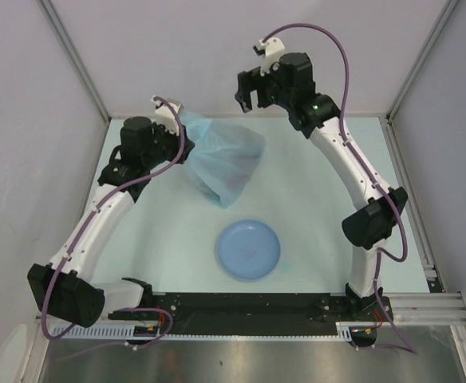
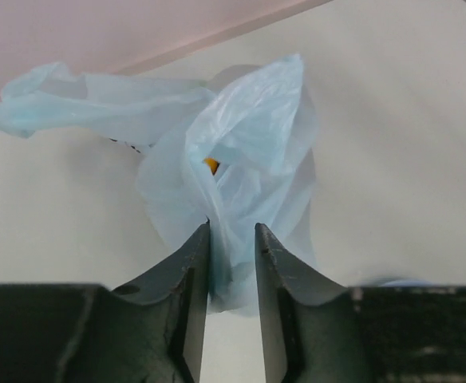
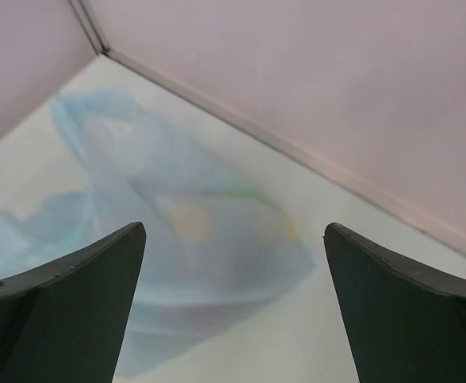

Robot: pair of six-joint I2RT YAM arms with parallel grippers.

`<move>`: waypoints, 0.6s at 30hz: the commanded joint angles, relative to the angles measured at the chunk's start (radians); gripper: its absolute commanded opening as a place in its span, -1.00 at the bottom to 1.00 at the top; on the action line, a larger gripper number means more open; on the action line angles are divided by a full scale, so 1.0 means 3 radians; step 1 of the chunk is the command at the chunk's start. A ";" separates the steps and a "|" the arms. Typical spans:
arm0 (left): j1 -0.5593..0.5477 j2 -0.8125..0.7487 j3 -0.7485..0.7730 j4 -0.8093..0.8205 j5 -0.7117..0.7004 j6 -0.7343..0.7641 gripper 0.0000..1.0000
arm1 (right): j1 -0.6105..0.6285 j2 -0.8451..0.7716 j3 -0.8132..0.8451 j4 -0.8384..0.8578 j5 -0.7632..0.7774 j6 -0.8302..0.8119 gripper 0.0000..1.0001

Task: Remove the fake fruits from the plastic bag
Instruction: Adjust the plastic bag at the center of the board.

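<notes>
Beyond the plate (image 1: 249, 249), left claw (image 2: 232, 235) is partly open around the plastic bag (image 1: 225, 159); right claw (image 3: 234, 231) gapes nearby.

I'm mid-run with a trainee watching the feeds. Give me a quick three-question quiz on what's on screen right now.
1. Count: how many fake fruits lie on the plate?
2. Multiple choice: what is between the left gripper's fingers? A) the plate B) the plastic bag C) nothing
3. True or false: the right gripper is shut on the plastic bag.

Key
1. Zero. The plate is bare, and the fruit colours show only through or inside the bag.
2. B. Its fingers are parted around a fold of the bag.
3. False. Its jaws stand wide apart above the bag, holding nothing.
</notes>
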 commanded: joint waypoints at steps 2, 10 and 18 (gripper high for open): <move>0.0003 0.0025 -0.0327 0.0139 -0.0208 -0.0084 -0.29 | 0.0186 0.0552 0.0910 0.0131 -0.0126 0.0249 0.99; 0.0070 -0.0240 -0.0435 -0.0009 -0.0265 -0.0279 -0.67 | 0.0421 0.1223 0.1412 0.0474 -0.0408 0.0403 0.99; 0.0070 -0.0619 -0.0685 -0.0081 -0.0173 -0.0156 -0.90 | 0.0610 0.1555 0.1454 0.0800 -0.0836 0.0679 0.99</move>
